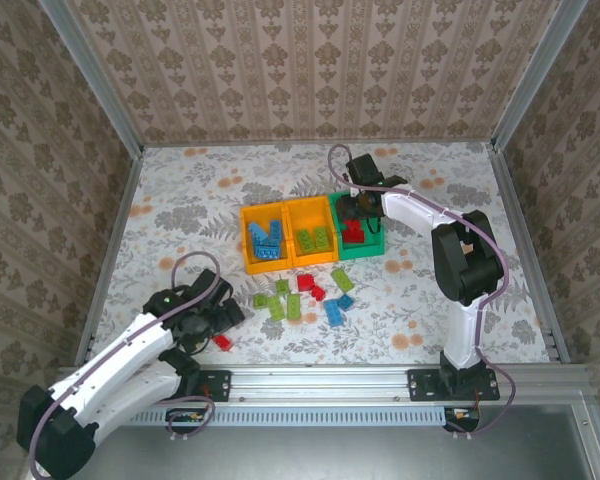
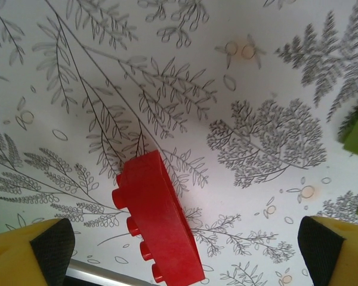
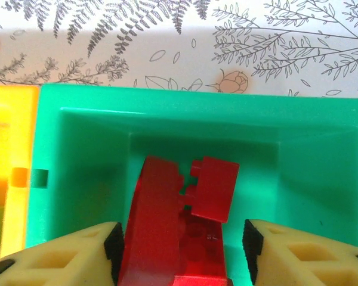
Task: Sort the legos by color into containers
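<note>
- From above, the containers sit in a row mid-surface: the left orange bin (image 1: 246, 240) holds blue legos, the middle orange bin (image 1: 292, 240) holds green ones, and the green bin (image 1: 365, 253) holds red. Loose legos (image 1: 300, 295) lie toward the near edge.
- The right arm reaches out with its elbow high, and the right gripper (image 1: 358, 205) points down into the green bin (image 3: 83, 119).
- The right wrist view shows the jaws part open. Red bricks (image 3: 179, 220) are piled between them and a gap shows at one pad, so nothing is clamped.
- The left arm lies low near the near-left corner. The left gripper (image 2: 182, 244) is spread wide, and a red brick (image 2: 158, 220) lies on the surface (image 2: 256, 71) between the fingers (image 2: 48, 244), touching neither.
</note>
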Controlling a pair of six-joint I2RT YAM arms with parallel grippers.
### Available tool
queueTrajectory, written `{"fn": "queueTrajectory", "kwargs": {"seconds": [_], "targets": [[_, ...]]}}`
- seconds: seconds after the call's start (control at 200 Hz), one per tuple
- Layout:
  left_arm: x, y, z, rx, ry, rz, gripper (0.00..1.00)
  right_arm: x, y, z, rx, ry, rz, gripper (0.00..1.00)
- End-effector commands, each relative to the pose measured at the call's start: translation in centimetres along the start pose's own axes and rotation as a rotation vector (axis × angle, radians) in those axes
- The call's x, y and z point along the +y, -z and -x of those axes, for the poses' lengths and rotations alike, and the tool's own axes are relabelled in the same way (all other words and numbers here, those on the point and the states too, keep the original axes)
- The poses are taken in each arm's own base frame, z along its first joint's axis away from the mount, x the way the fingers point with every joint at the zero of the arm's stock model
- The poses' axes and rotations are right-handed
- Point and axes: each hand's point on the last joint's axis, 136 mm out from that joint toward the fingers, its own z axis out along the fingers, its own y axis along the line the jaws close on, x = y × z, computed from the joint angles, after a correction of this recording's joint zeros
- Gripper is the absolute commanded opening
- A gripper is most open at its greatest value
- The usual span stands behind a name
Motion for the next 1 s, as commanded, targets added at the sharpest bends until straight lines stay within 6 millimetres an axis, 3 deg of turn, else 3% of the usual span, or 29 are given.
{"fn": "queueTrajectory", "kwargs": {"seconds": [0.0,0.24,0.355,0.505,0.585,0.77,0.995], "targets": [[0.1,-1.1,-0.9,0.032,0.041,0.007,1.00,0.4,1.0,0.4,-0.021,-0.026,0.030,0.64],[-0.8,-2.0,-0.7,-0.004,0.026,-0.013,0.82,0.6,3.9,1.0,-0.089,-0.049,0.054,0.72],[-0.8,-2.6,-0.8,0.001,0.019,-0.001,0.79,0.5,5.4,1.2,-0.119,-0.056,0.061,0.73],[-0.9,-3.2,-0.9,-0.001,0.019,-0.015,0.56,-0.1,7.3,1.0,-0.155,-0.052,0.039,0.74],[-0.8,-3.5,-1.1,0.006,0.011,-0.013,0.52,-0.6,8.1,0.9,-0.174,-0.050,0.023,0.75],[-0.7,-3.9,-1.2,0.013,-0.011,-0.011,0.50,-1.5,9.0,0.6,-0.188,-0.067,0.012,0.76],[-1.8,-3.9,-0.8,0.001,-0.040,-0.031,0.25,-2.1,9.4,-0.3,-0.185,-0.076,-0.001,0.76]]}}
